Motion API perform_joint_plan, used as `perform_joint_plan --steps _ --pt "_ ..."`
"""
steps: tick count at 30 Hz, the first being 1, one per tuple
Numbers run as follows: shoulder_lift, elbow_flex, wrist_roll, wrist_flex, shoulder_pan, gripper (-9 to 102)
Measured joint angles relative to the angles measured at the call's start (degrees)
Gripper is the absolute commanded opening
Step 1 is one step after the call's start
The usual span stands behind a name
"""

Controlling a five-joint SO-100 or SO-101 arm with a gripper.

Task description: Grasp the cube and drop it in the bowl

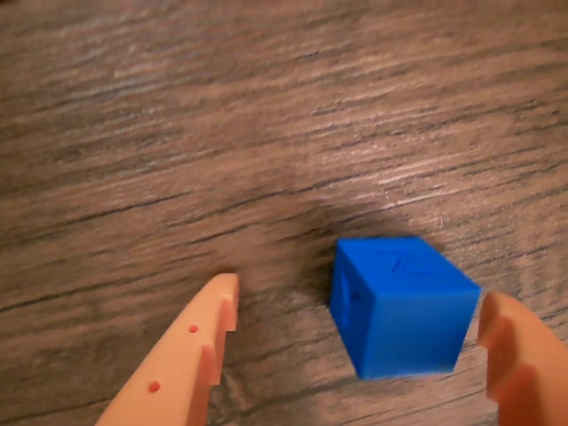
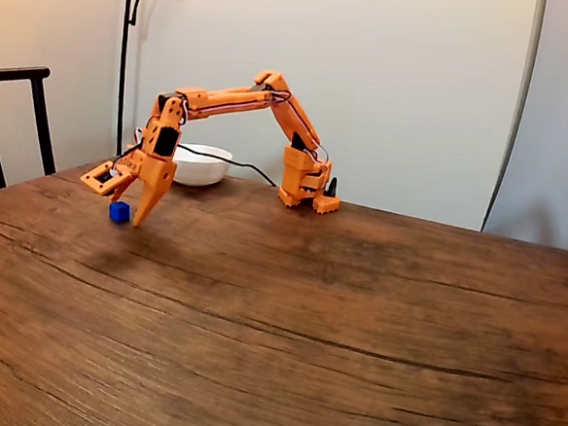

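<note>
We are at the grasp: our gripper [image 1: 359, 342] hangs spread wide around the cube [image 1: 401, 304], which sits on the table [image 1: 266, 133], nearer the right finger. Next we should close squarely, then carry it to the bowl [image 2: 198, 164] behind.

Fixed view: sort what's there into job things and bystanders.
Job:
- cube, between the open fingers of the gripper
- bowl, behind the arm

Bystanders:
- chair
- lamp pole
- cable

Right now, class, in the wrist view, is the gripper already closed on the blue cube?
No: the cube sits on the table between the gripper's open fingers, with gaps either side.
</note>
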Motion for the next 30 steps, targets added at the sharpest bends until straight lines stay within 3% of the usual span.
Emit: perform_joint_plan --steps 20,26,30 --pt "-2.0 -2.8 1.8 3.4 -0.2 37" --pt "-2.0 -2.8 1.8 3.5 -0.2 18" --pt "-2.0 -2.8 1.9 3.5 -0.2 14"
